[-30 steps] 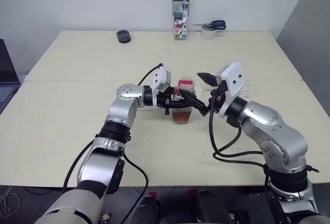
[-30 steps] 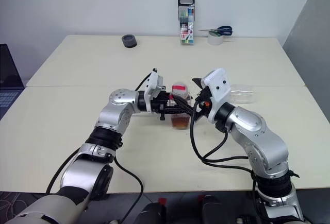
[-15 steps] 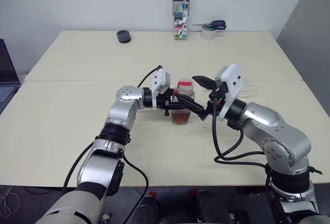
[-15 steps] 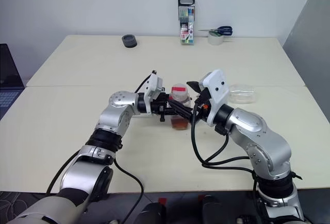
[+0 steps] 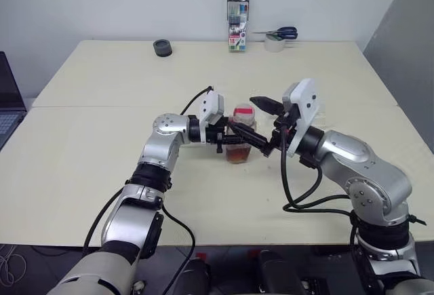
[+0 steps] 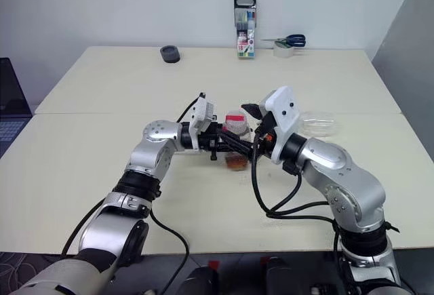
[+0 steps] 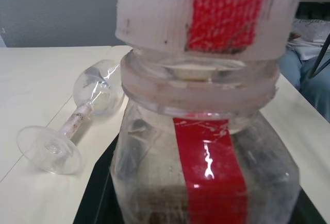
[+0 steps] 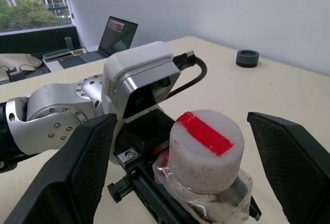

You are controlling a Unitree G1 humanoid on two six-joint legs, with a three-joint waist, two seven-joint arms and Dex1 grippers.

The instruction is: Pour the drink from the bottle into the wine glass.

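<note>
No lettering, brand, number or sign can be read. The bottle (image 7: 206, 147) clamped in the left end effector (image 5: 228, 138) bears only a plain red strip, with a red patch on its cap (image 8: 205, 140) between the right end effector's spread fingers (image 8: 85, 172). Print on the marker-pen case (image 5: 237, 21) far beyond both is too small to read.

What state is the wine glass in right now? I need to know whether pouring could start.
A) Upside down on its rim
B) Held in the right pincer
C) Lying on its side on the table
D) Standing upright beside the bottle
C: in the left wrist view the wine glass lies on its side on the table behind the capped bottle, with the edge of its round foot on the surface.
</note>
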